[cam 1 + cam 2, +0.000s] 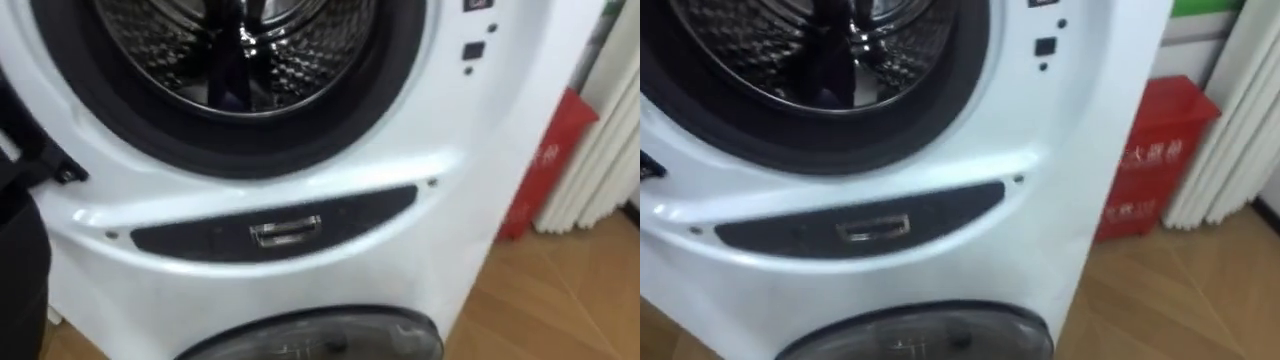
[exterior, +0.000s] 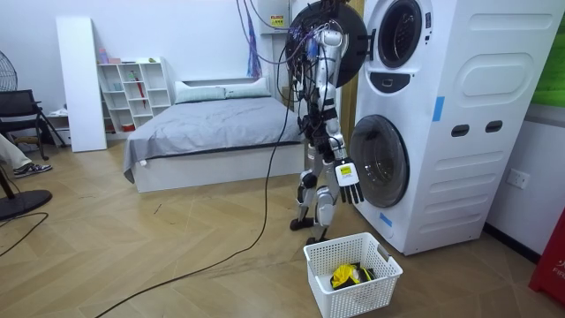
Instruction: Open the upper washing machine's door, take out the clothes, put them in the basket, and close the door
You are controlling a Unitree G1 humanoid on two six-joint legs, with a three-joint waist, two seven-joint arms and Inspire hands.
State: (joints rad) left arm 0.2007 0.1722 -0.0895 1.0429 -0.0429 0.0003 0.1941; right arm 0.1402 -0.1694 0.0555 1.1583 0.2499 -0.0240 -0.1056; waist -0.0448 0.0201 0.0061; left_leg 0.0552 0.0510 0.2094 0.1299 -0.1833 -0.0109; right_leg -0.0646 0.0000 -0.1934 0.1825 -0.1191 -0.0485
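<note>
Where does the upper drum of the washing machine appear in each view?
Left eye view: upper drum at the top, left of centre.
Right eye view: at the top left.
Room view: in the upper right part.
Shared landmark: the dark panel just below it.

Home bedroom with a laundry corner.
Made bed [image 2: 212, 124] with grey cover by far wall, white shelf unit [image 2: 137, 88] beside it, wood floor [image 2: 132, 256]; stacked washing machine [image 2: 459, 177] at the room view's right, white laundry basket [image 2: 371, 296] before it.
</note>
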